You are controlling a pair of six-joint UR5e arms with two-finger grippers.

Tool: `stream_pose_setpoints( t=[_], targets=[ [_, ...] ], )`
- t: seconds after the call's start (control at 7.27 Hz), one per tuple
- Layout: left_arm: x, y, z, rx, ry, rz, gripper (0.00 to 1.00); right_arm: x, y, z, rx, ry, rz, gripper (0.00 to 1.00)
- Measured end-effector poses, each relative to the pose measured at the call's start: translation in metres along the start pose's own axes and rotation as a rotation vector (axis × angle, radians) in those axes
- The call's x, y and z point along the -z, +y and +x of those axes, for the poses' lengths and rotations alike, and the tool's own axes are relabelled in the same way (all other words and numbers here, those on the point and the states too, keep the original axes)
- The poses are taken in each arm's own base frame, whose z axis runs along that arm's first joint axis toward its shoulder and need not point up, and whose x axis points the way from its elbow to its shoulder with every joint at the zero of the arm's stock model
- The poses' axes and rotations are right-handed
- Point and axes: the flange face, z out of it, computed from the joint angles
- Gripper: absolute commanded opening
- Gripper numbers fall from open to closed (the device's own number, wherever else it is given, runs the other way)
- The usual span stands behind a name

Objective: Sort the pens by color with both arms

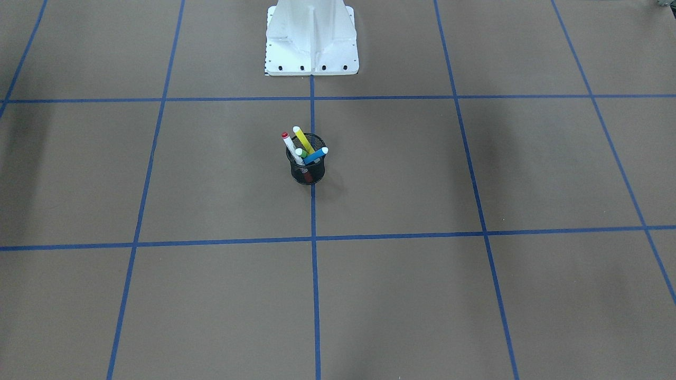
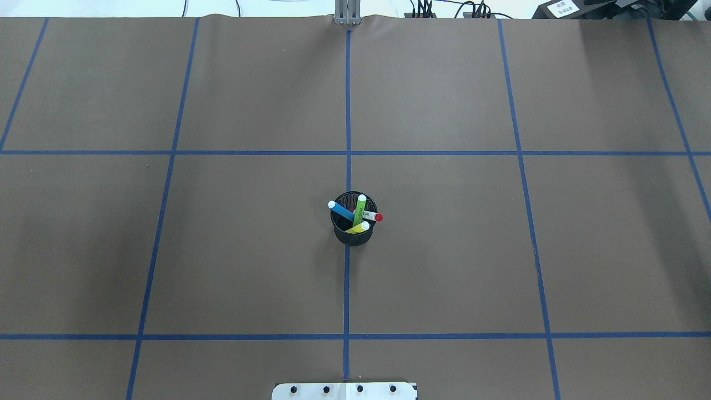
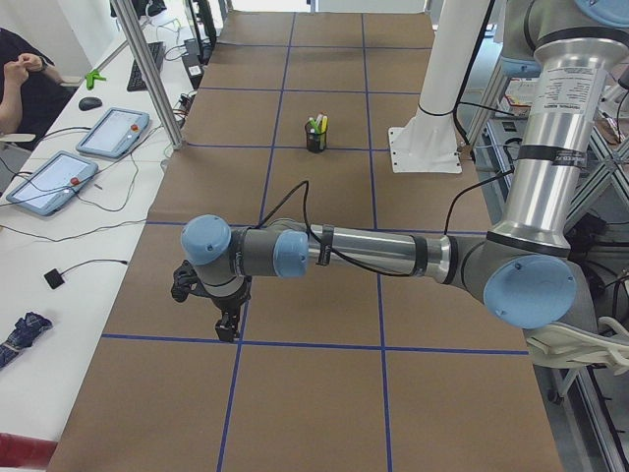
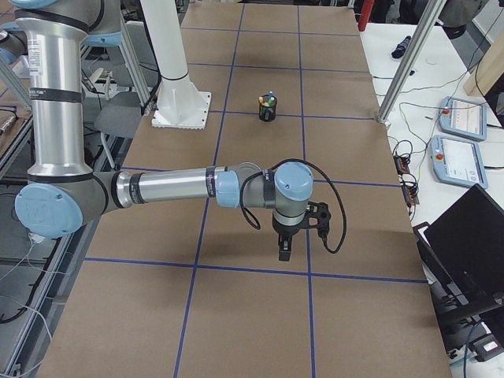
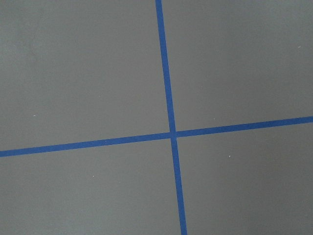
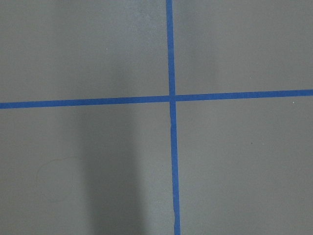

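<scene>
Four pens stand together in a black wire-mesh cup (image 2: 353, 237) at the middle of the bench (image 2: 250, 250), none sorted yet. The cup sits on the centre line of the blue tape grid (image 2: 348, 111), in front of the white pedestal base (image 1: 311, 42).

From overhead we see the pale caps fan out above the rim:
- the blue pen (image 2: 343, 210) leans to the robot's left
- the light green pen (image 2: 360, 208) leans to the far side
- the white-barrelled pen with red ends (image 2: 373, 216) leans to the robot's right
- the yellow pen (image 2: 358, 228) leans toward the robot

Both arms are well apart from the cup, one at each end of the bench. The left arm (image 3: 373, 254) stretches out low, and the left end effector (image 3: 228, 329) points down near a tape crossing. It shows only in the side view, so we cannot tell if it is wide or narrow. The right arm (image 4: 165, 187) is posed the same way at the other end. The right end effector (image 4: 283, 250) also points down and shows only from the side, so again we cannot tell its state. We see nothing held in either one.

Both wrist views show only brown bench cover with a tape crossing (image 5: 172, 133).

Off the bench we see touch panels (image 3: 113, 133) with cables on a white side table, a person's arm (image 3: 15, 79) at the edge of the left side view, and a laptop (image 4: 468, 236).
</scene>
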Motion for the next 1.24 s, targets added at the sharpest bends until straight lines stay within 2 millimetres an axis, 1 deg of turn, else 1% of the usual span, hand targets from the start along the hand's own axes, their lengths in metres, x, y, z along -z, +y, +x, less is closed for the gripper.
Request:
stream_pose_setpoints(
  t=[0.14,0.27,0.41,0.82,0.96,1.1,1.24],
  targets=[
    [0.001,-0.001,0.001,-0.002,0.0,0.002,1.0,-0.002,-0.003,-0.009,0.018,0.0,-0.002,1.0],
    [0.001,-0.002,0.002,-0.006,-0.001,0.004,1.0,-0.002,-0.005,-0.015,0.025,0.0,-0.002,1.0],
    [0.003,-0.004,0.005,-0.013,-0.002,0.008,1.0,-0.002,-0.005,-0.017,0.028,0.0,-0.002,1.0],
    [0.015,-0.012,0.023,-0.066,0.002,0.047,1.0,-0.003,-0.006,-0.019,0.025,-0.002,-0.006,1.0],
    [0.019,-0.017,0.033,-0.11,0.011,0.084,1.0,-0.003,-0.006,-0.02,0.024,-0.003,-0.007,1.0],
    [0.02,-0.022,0.047,-0.162,0.033,0.123,1.0,-0.003,-0.006,-0.02,0.025,-0.003,-0.007,1.0],
    [0.016,-0.033,0.071,-0.225,0.049,0.145,1.0,-0.002,-0.006,-0.021,0.026,-0.004,-0.006,1.0]
  ],
)
